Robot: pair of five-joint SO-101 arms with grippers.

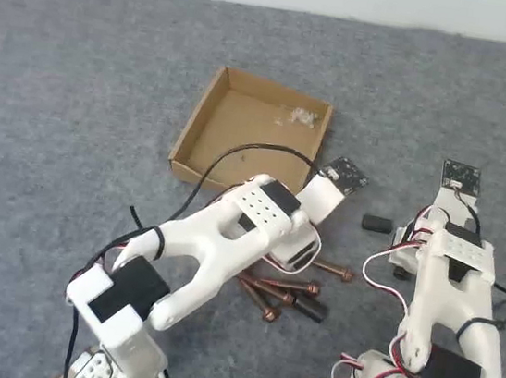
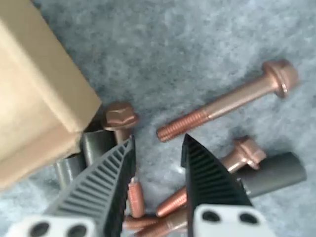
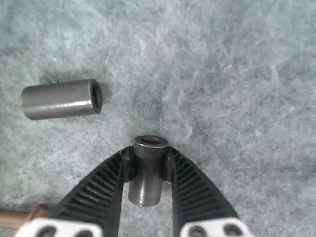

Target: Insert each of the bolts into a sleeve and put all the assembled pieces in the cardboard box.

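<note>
1. Two end effectors, two states. My left end effector [image 2: 158, 140] hangs spread over the bolts [image 1: 281, 291] and grips nothing. My right end effector [image 3: 149, 154] is pressed onto a sleeve [image 3: 146, 190], pinching its sides with the bore end clear of the fingertips.
2. From above, the bolts lie on the table [image 1: 80, 82] at 6 o'clock of the box [image 1: 201, 122], close to its near wall. My right arm [image 1: 450, 289] stands at 3 o'clock of them. A loose sleeve [image 1: 377, 223] lies at about 2 o'clock of them.
3. What the next move turns on: the long bolt [image 2: 224, 101] lies flat just beyond my spread left fingertips, threaded end toward me and flanged head away. Its axis runs more along the line between those fingertips than across it. I judge the wrist must turn before closing on the shank.
4. My left arm is plainly nearer the bolts, so the pick falls to it. The held sleeve waits at 3 o'clock, and the thread end will have to line up with that bore.
5. A second bolt [image 2: 120, 116] shows its hex head beside the box corner, with dark sleeves [image 2: 96, 148] against the cardboard there.
6. I can read no writing or label on the box, bolts or sleeves. A pale scrap [image 1: 300, 116] lies in the box, and I see no assembled piece there.
</note>
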